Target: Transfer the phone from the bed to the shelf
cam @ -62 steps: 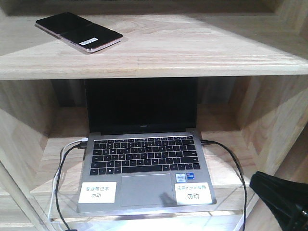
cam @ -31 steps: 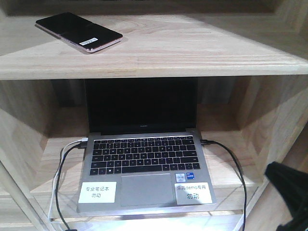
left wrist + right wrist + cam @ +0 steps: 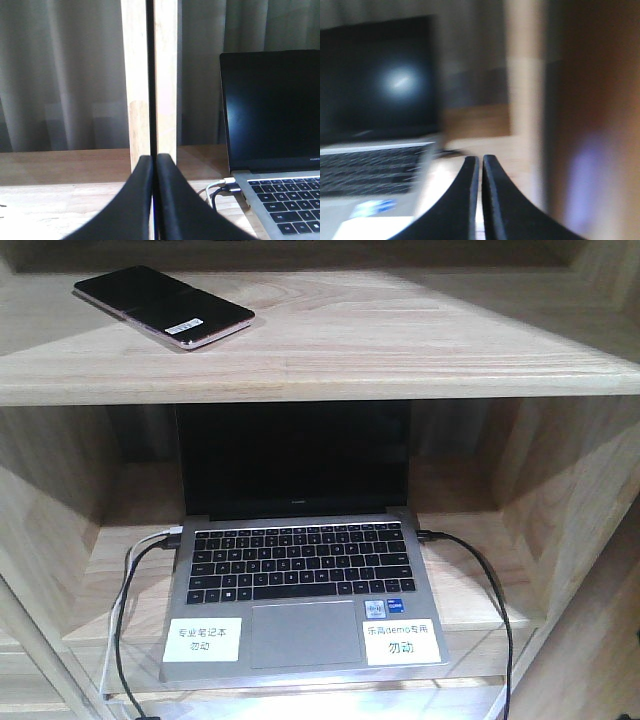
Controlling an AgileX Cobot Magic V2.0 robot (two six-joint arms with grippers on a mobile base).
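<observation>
The black phone [image 3: 163, 306] with its pinkish rim lies flat on the upper plank of the pale wooden shelf [image 3: 400, 340], at the far left, with nothing touching it. No gripper shows in the front view. In the left wrist view my left gripper [image 3: 154, 159] is shut and empty, low in front of a shelf upright [image 3: 150, 75]. My right gripper [image 3: 480, 160] is also shut with nothing in it; that view is blurred, with the shelf's lower board beneath it. The bed is out of view.
An open grey laptop [image 3: 300, 580] with a black screen fills the lower compartment, with cables [image 3: 130, 580] plugged in on both sides. White labels [image 3: 203, 640] sit on its palm rest. Grey curtains [image 3: 60, 75] hang behind the shelf. A wooden side wall [image 3: 590, 120] stands close on the right.
The black right arm at the lower right of the front view has dropped down and right, out of the frame. The phone has stayed put on the upper plank.
</observation>
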